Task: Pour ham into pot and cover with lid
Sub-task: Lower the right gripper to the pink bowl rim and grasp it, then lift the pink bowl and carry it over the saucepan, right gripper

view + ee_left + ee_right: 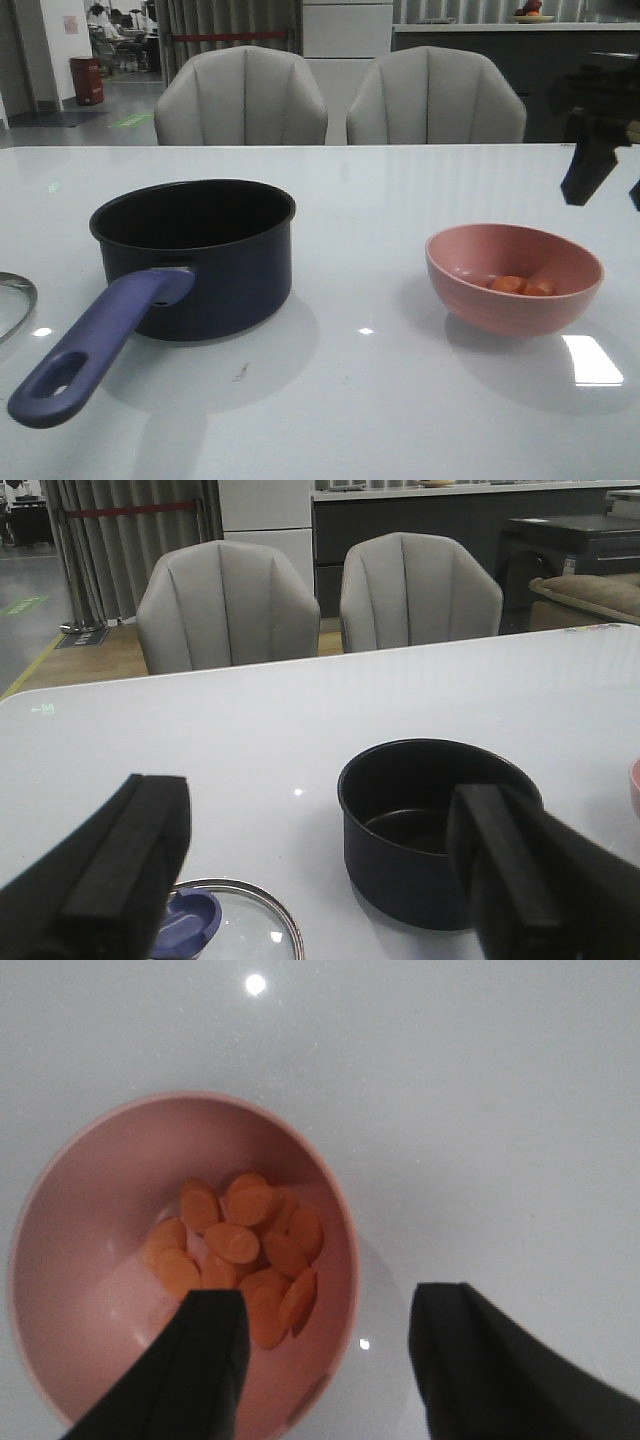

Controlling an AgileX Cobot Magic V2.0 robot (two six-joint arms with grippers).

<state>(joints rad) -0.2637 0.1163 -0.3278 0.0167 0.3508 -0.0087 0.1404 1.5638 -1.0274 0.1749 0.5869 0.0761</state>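
On the white worktop the pot stands upright and empty toward 9 o'clock, its purple handle pointing to 7 o'clock, and the lid lies flat at its far left. Toward 3 o'clock the pink bowl holds the ham, heaped orange slices. The right gripper hangs above the bowl's rim, jaws parted and empty; the left gripper is held back on the near side of the lid and pot, jaws wide apart, empty.
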